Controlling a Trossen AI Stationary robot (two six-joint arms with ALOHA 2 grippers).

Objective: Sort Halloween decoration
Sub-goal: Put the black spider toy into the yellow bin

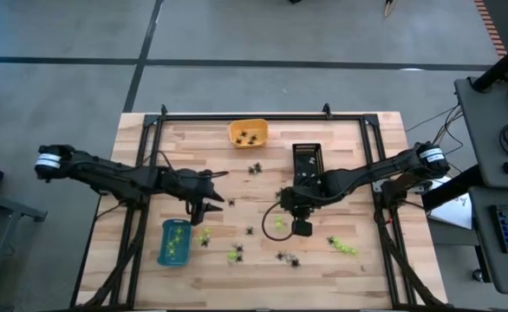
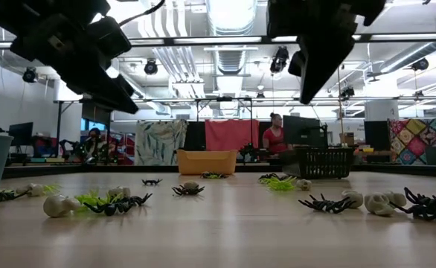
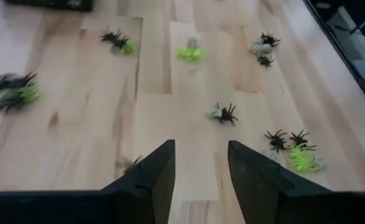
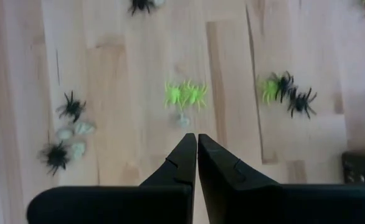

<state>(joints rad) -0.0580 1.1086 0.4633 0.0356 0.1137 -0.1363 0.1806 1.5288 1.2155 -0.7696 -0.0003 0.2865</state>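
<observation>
Wooden table [image 1: 358, 269] bears scattered trinkets [image 1: 346, 248] and trays [image 1: 174, 242].

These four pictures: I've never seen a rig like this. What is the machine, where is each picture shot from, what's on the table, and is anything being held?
It is a robot with two dark arms at a wooden table. One picture looks straight down, one looks level across the tabletop, and one camera sits on each wrist. Scattered on the wood are small toys: black spiders, lime-green ones and whitish bits. There are three trays: blue, orange and black. The left hand is open above the table, beside the blue tray. The right hand is shut, near the middle. Neither holds anything.
</observation>
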